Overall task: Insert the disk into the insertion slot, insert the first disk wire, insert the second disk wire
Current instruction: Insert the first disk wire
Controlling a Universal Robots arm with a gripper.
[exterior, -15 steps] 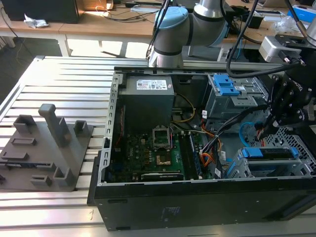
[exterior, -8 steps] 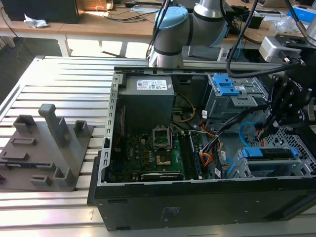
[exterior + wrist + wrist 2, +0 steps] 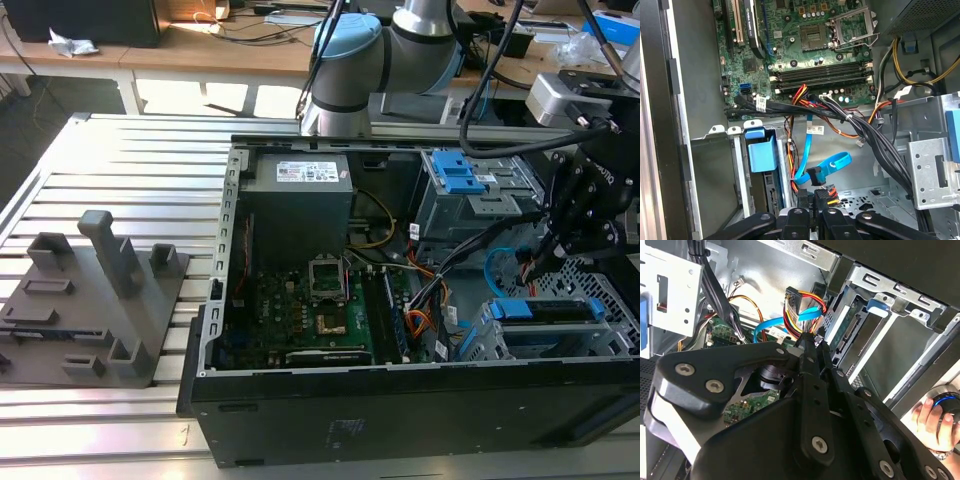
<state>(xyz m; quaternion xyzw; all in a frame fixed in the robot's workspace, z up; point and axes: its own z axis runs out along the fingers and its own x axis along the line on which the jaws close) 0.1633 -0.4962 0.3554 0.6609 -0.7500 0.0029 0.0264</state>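
Since the disk [image 3: 545,310] already sits inside the insertion slot [image 3: 478,338], the hand [image 3: 807,342], clamped on the multicoloured disk wire plug [image 3: 822,192], hovers just beside the disk's connector edge to align them.

A grey plastic fixture with upright posts [image 3: 95,300] sits on the ribbed aluminium tabletop [image 3: 140,160] at the exterior view's left, beside an open black computer case [image 3: 400,410].

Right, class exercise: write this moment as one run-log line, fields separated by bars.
disk in insertion slot | gripper beside disk's connector end | blue cable and power connector loose, apparently unplugged
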